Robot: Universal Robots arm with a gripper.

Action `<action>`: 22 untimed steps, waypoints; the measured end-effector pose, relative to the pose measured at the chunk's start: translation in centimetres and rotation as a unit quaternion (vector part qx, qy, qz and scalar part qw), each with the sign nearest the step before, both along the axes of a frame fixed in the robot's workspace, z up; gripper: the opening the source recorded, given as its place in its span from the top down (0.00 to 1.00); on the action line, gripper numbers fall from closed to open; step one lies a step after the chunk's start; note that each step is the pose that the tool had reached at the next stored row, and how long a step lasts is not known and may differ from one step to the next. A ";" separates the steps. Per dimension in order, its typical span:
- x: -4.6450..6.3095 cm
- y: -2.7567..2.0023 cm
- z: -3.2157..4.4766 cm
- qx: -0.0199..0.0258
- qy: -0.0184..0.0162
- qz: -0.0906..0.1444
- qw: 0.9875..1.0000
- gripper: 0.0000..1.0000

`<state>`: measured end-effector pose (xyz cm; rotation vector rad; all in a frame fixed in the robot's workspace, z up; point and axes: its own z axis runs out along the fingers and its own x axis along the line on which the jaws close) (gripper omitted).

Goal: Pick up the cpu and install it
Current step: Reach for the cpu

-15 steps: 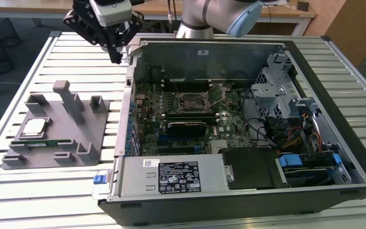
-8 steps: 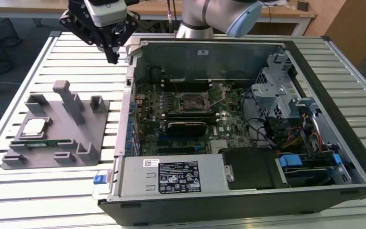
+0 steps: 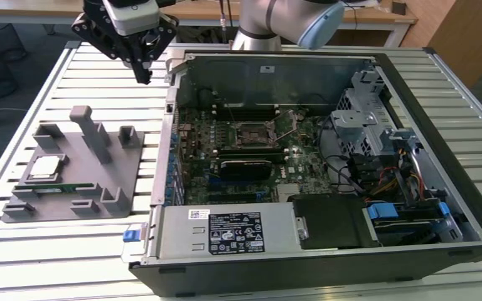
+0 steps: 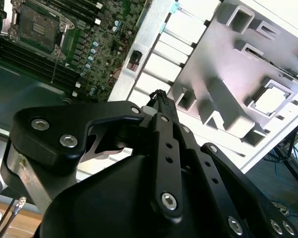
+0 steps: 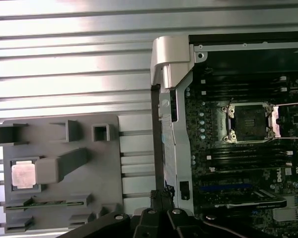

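Observation:
The cpu is a small square chip with a silver top, lying in a pocket of the grey holder at the exterior view's left. Both wrist views show it too, cpu and cpu. My gripper hangs above the slatted table beside the case's back left corner, well away from the chip. Its fingers are shut with nothing between them, gripper and gripper. The black-framed socket sits on the motherboard with its lever raised, socket.
An open computer case fills the middle and right of the slatted table. A green memory stick lies in the holder near the chip. Upright grey posts rise from the holder. Drive cages and cables crowd the case's right side.

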<state>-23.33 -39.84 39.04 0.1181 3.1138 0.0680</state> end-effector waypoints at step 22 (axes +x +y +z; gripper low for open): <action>-1.7 0.00 -0.08 0.000 0.002 0.000 1.000 0.89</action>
